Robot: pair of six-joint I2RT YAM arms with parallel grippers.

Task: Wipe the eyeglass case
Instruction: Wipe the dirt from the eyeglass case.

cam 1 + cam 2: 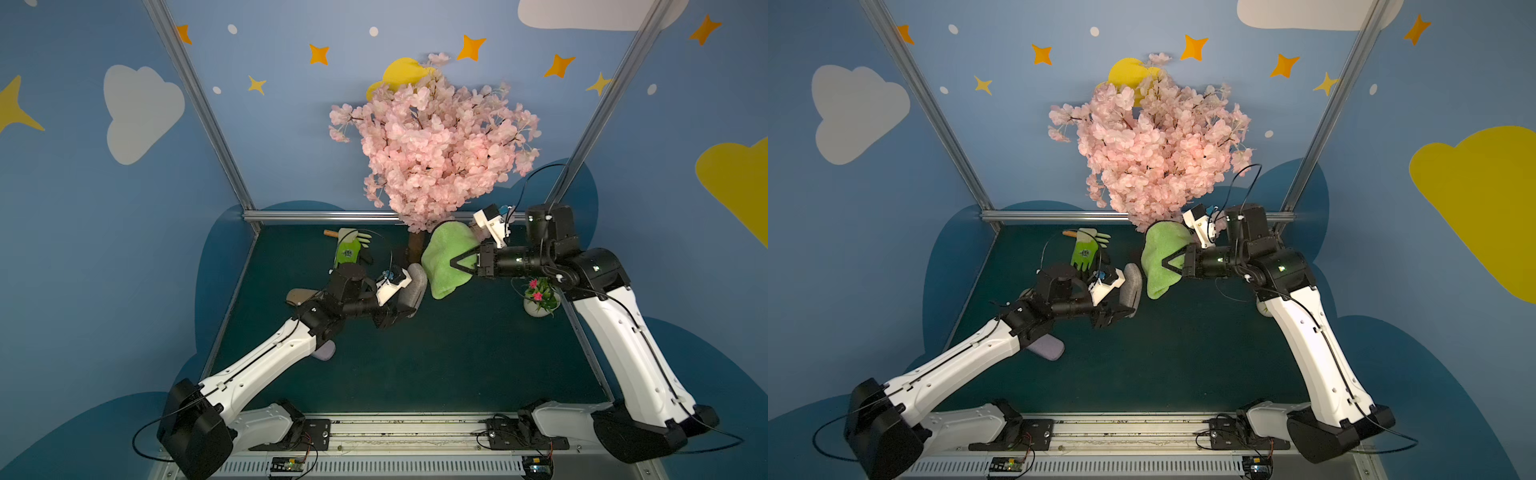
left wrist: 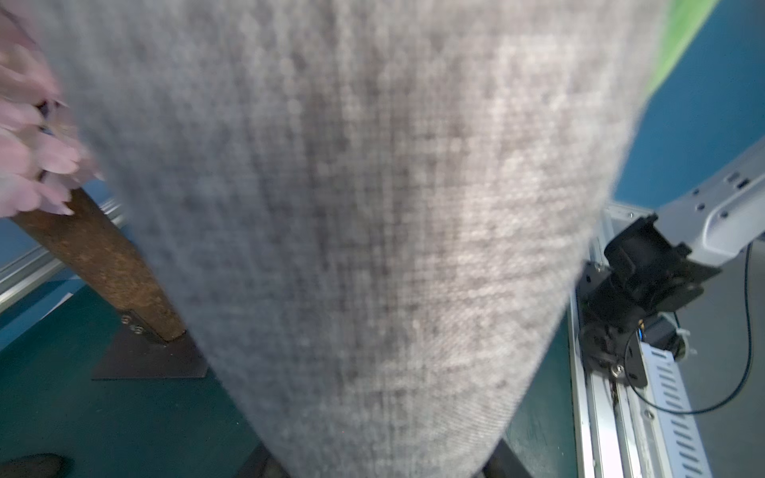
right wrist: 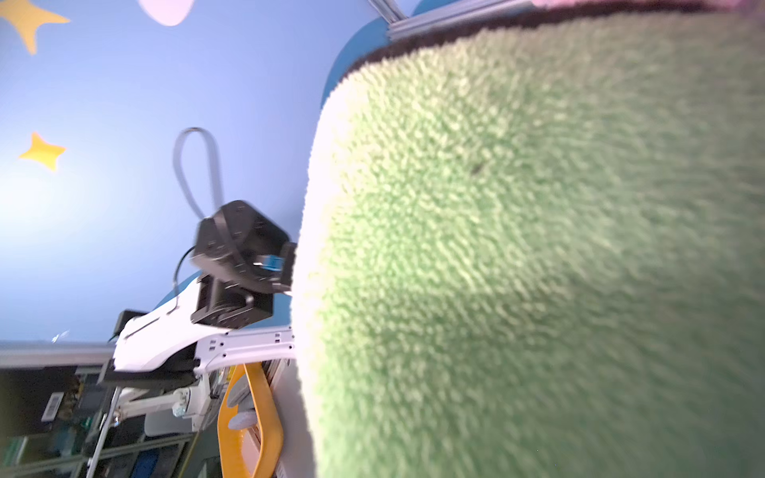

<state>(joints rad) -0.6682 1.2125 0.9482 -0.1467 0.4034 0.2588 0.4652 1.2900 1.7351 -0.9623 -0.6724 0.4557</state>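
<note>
The left pincer (image 1: 403, 311) grips the grey eyeglass case (image 1: 417, 282) by one end, over the middle of the green surface (image 1: 415, 365). The right pincer (image 1: 455, 264) is closed on a green cloth (image 1: 440, 249), just beside the case's edge. A pink tree (image 1: 436, 145) stands close behind both. Wide room lies in front.

We find the left arm (image 1: 266, 361) and right arm (image 1: 623, 332) white-shelled with black joints and thin black cables, the right tool (image 1: 452, 263) black.
</note>
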